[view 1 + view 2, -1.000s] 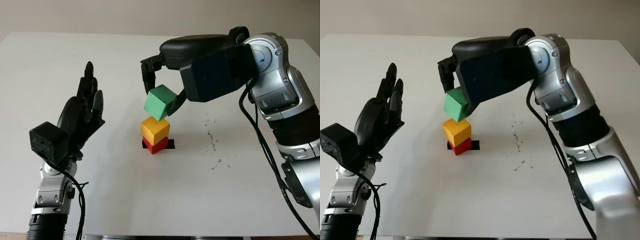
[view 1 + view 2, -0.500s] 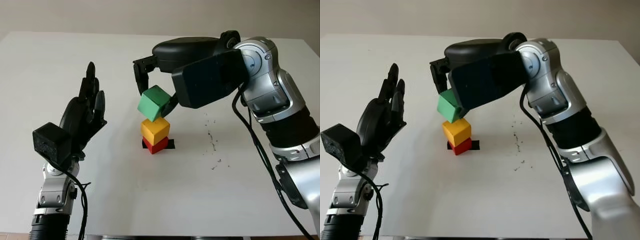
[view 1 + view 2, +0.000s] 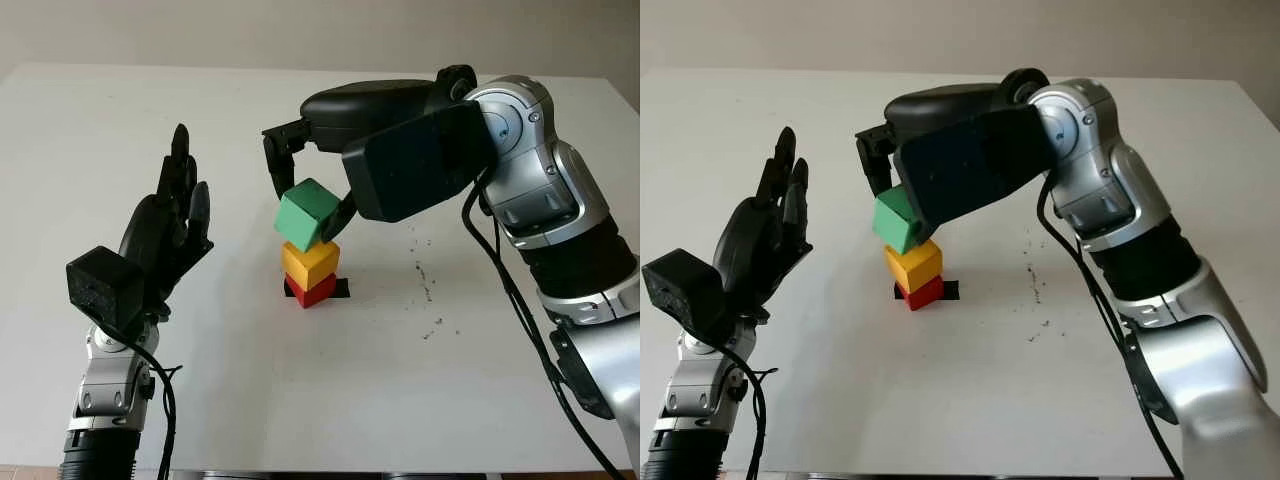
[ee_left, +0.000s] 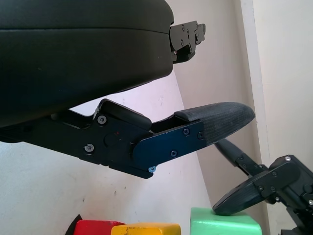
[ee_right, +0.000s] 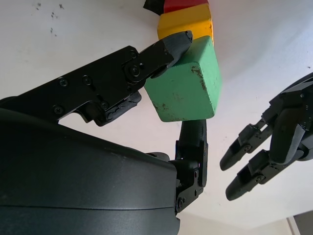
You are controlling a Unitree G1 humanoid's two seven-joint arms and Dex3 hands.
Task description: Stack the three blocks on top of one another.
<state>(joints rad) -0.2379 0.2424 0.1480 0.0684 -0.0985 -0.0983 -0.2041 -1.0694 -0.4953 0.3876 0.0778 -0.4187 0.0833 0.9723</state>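
The right hand is holding the green block between its black fingers, clamped on two opposite sides of it. The block is hanging tilted, just above the yellow block and shifted a little toward 10 o'clock from it. In the right wrist view the lower edge of the green block is appearing to touch the top of the yellow one, but I cannot tell this for sure.

The yellow block is sitting on the red block, and the red block is sitting on a small black mark on the white table, near the middle of it. The black mark is showing at 3 o'clock from the red block.

The left hand is standing open and raised above the table, at 9 o'clock from the stack and well apart from it, holding nothing. Some small dark specks are lying on the table at 3 o'clock from the stack.
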